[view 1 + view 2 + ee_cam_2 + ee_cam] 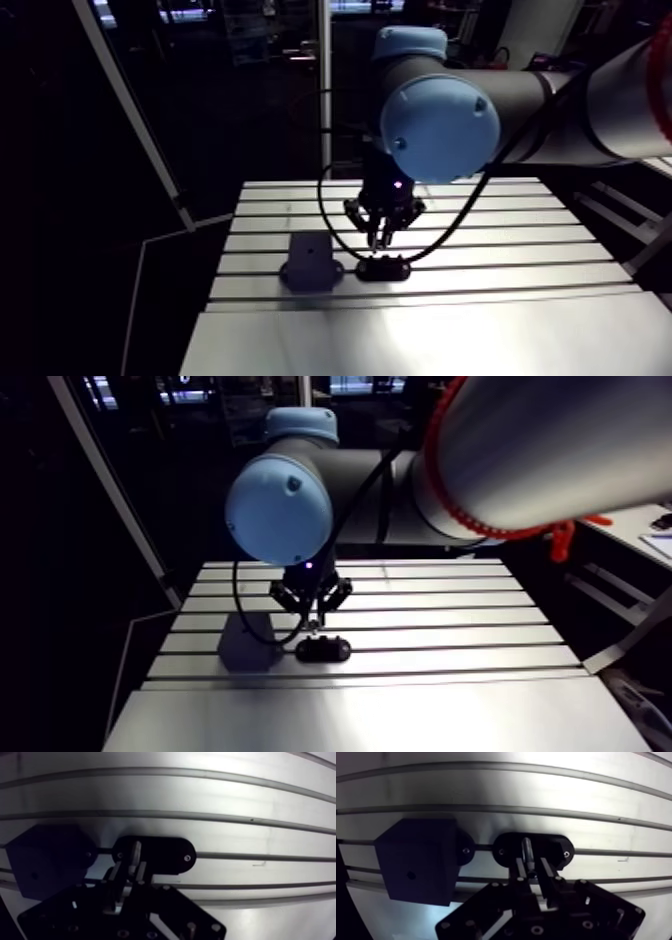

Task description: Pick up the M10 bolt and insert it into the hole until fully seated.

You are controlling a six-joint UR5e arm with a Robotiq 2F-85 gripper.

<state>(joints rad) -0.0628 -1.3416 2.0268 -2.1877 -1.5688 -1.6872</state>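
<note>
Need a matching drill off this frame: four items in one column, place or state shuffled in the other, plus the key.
Things:
1. grey metal bolt
2. black oval holder
3. dark angular block
4. black two-finger gripper

Place or state:
A. has a small empty hole in its face
B. poised directly over the bolt
C. standing in the oval holder
D. mounted on the slotted aluminium table, next to the block

Pairs: 1-C, 2-D, 3-A, 4-B
</note>
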